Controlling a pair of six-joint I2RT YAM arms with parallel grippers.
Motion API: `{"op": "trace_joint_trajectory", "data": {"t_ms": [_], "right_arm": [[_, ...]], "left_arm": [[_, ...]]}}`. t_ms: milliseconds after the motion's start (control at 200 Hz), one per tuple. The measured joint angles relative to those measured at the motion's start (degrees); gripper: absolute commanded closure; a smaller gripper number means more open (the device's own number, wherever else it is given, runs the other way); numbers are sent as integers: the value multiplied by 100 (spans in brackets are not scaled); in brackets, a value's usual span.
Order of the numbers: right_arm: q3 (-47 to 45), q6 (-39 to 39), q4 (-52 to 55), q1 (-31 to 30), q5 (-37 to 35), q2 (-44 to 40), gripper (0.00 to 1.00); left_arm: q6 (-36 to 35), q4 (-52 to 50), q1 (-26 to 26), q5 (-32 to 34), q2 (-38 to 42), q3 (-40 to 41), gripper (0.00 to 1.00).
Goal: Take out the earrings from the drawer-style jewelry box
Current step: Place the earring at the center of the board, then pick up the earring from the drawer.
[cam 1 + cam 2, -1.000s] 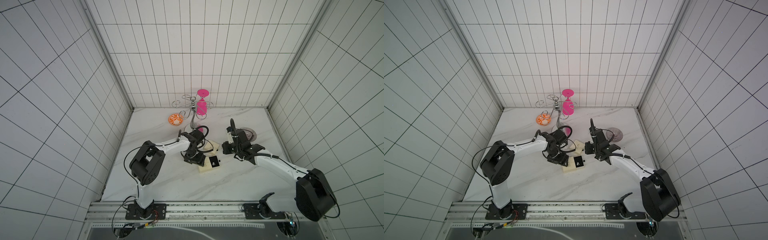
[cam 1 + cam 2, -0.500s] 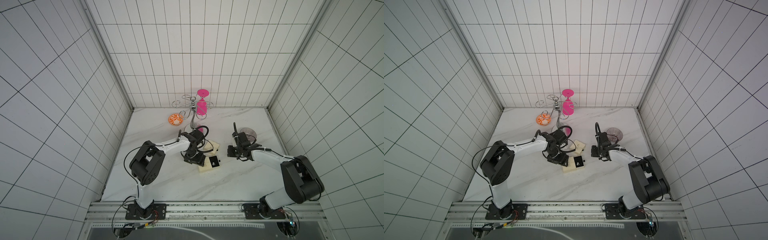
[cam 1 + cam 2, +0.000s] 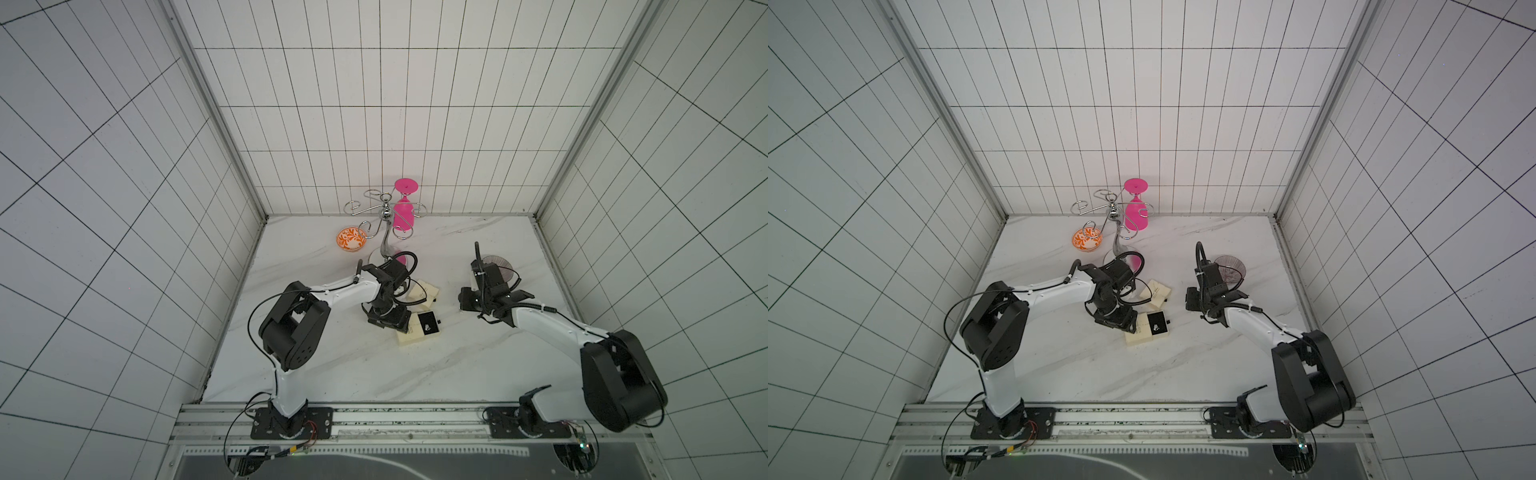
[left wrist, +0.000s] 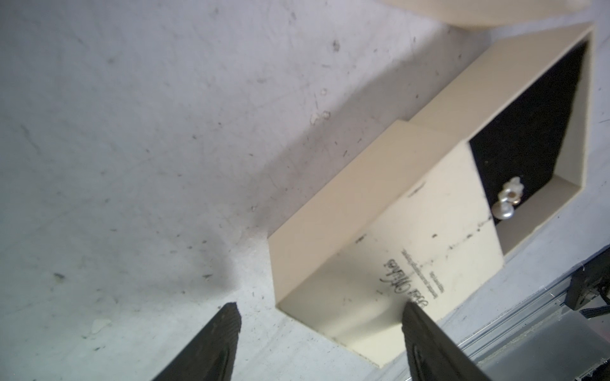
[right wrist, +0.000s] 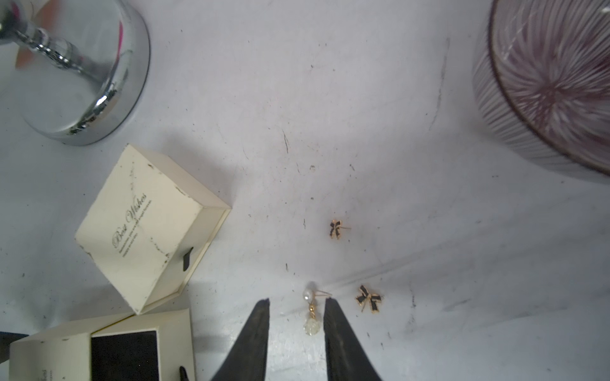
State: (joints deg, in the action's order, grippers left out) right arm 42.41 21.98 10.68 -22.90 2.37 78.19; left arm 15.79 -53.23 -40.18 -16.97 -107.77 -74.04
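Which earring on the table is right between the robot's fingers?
The pearl drop earring, with a clear bead, lies between the right gripper's fingertips. Both black bow earrings lie outside them.

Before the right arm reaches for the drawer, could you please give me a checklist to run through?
1. The right gripper is free: ok; jaws apart, the pearl drop earring lies on the table between them.
2. The bow earrings are out: ok; both lie on the table.
3. The open drawer is emptied: not ok; a pale earring lies inside.
4. The left gripper steadies the sleeve: cannot tell; jaws straddle its end, with a gap on one side.
5. The closed box is emptied: cannot tell; its drawer is shut.
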Motion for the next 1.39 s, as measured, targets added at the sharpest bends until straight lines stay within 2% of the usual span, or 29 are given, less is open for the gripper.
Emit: {"op": "trace_joint_trajectory", "data": {"t_ms": [225, 315, 695, 1134, 1249, 1394], "right_arm": [[9, -361, 278, -1252, 634, -98, 69], [9, -442, 372, -1512, 796, 20, 69], [103, -686, 601, -1812, 896, 518, 67], [507, -817, 675, -2002, 354, 1095, 67], [566, -835, 715, -2006, 243, 1172, 73], [588, -844, 723, -2035, 151, 1202, 87]], "left_arm": [[-2, -2, 0, 0, -2, -2, 23], [-4, -2, 0, 0, -2, -2, 23], [-26, 2, 0, 0, -2, -2, 23], [-42, 2, 0, 2, -2, -4, 23], [-39, 0, 0, 0, -2, -4, 23], [-42, 0, 0, 0, -2, -4, 23]]}}
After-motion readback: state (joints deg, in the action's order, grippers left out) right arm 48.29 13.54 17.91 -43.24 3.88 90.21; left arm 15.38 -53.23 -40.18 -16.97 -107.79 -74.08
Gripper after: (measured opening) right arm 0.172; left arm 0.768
